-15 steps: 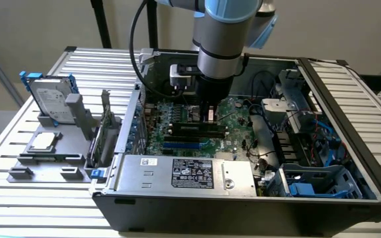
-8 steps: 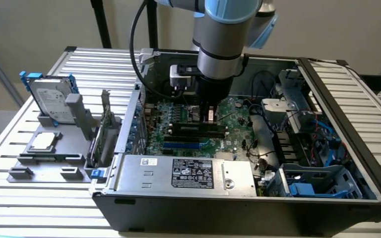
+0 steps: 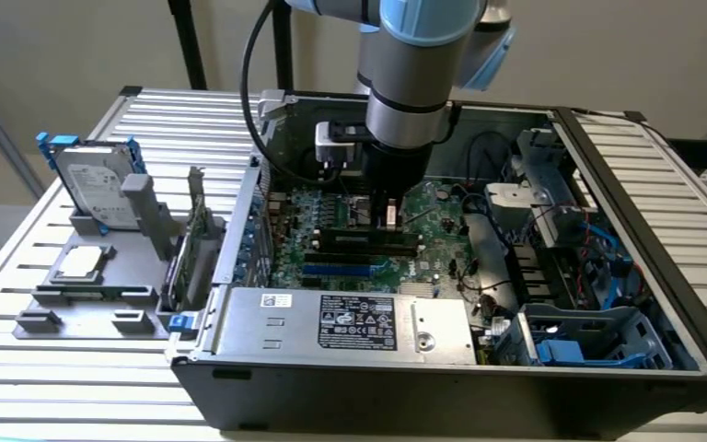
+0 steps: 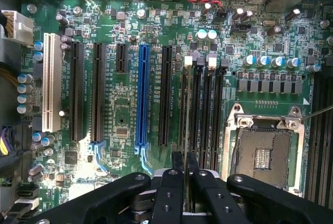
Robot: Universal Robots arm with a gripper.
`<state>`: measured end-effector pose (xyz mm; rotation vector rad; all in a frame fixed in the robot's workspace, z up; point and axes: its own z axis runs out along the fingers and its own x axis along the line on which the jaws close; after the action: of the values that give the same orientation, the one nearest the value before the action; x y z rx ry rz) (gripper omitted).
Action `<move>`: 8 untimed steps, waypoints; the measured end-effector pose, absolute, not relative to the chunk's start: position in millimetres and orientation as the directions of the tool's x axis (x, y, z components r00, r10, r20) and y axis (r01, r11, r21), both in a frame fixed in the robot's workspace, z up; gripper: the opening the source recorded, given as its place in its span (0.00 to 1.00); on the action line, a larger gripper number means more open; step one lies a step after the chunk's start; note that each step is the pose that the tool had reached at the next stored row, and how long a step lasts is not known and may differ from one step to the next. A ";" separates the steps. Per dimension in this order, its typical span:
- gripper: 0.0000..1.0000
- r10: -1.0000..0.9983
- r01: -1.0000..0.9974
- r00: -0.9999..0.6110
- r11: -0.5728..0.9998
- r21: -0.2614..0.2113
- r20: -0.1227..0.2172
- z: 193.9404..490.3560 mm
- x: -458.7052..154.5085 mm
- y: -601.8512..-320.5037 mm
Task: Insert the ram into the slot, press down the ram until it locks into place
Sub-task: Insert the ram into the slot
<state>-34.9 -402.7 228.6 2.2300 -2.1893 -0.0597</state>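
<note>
The ram (image 4: 186, 130) stands edge-on at the slot (image 4: 183, 81), apparently clamped by the tool (image 4: 184, 157)

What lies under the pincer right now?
The parallel black slots on the green motherboard run beneath the pincer. Their near ends are hidden by its body.

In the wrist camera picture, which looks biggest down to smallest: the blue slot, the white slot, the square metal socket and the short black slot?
1. square metal socket: largest.
2. blue slot and white slot: these look about alike, the blue longer and the white wider, so I won't rank them.
3. short black slot: smallest.
</note>
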 end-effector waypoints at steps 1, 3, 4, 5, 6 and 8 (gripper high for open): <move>0.13 -1.000 -0.999 0.020 -0.021 0.038 -0.016 226.7 -34.9 -402.7; 0.13 -1.000 -0.999 0.022 -0.022 0.038 -0.016 225.0 -34.9 -401.4; 0.13 -1.000 -0.999 0.022 -0.022 0.038 -0.016 224.9 -34.8 -401.4; 0.13 -1.000 -0.999 0.022 -0.022 0.038 -0.016 224.8 -34.8 -401.4; 0.13 -1.000 -0.999 0.022 -0.022 0.038 -0.016 224.7 -34.9 -401.4; 0.13 -1.000 -0.999 0.022 -0.022 0.038 -0.016 224.4 -34.8 -401.4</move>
<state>-34.8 -401.4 224.4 2.2339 -2.1853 -0.0597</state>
